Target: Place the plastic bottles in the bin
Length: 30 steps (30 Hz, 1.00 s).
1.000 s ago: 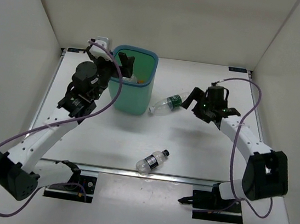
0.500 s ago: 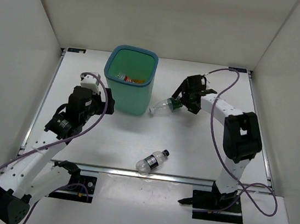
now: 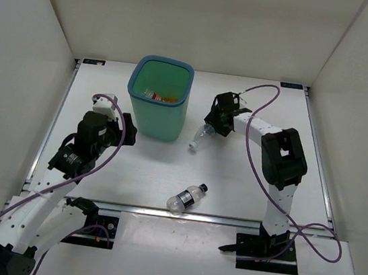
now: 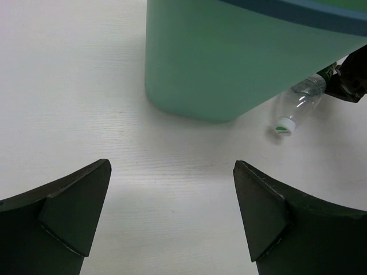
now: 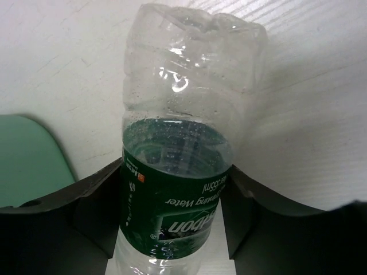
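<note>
Green-labelled bottle (image 5: pixel 175 189) sits clamped in my right tool (image 3: pixel 215 119), just right of the bin (image 3: pixel 172 126). My left tool (image 4: pixel 171 172) gapes wide, empty. Only the overhead view shows the black-labelled bottle (image 3: pixel 186 197) on the worktop.

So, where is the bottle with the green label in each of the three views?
Top external: green-label bottle just right of the bin, near the centre.
Left wrist: upper right, beside the bin.
Right wrist: fills the centre, between the fingers; bin at the left edge.
Shared landmark: the bin.
</note>
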Available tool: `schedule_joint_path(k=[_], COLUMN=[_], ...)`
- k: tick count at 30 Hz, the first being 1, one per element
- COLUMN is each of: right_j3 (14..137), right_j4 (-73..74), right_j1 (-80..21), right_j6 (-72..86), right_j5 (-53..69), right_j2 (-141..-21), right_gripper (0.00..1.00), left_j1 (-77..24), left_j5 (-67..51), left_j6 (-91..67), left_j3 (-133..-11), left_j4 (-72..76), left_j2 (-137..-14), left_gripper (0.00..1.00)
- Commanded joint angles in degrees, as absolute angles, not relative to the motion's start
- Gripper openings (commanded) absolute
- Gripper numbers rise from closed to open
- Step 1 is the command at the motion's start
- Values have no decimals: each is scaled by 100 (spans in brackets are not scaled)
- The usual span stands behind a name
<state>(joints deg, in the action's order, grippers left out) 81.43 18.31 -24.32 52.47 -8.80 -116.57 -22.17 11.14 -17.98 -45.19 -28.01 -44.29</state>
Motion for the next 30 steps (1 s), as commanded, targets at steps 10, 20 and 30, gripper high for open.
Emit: schedule_joint_path(k=[10,20,30], right_j3=[8131,9544,10565], right_j4=[145,-1854,-1415], right_j1=[-2347,-3559,-3981], right_j6=[2316,219,63], right_j5=[-1399,-362,1311], right_j2=[-9547,-9674,-10898], right_gripper=[44,41,78], left_j1=[-2215,-2171,-2144], left_j5=[870,440,220], left_j6=[-1934,-1776,-1485], left_j3=[-4553,-4228,-4105], left_j4=[-3006,-3331,-3858], left_j2=[-4131,-4280,-3991], left_gripper=[99,99,98])
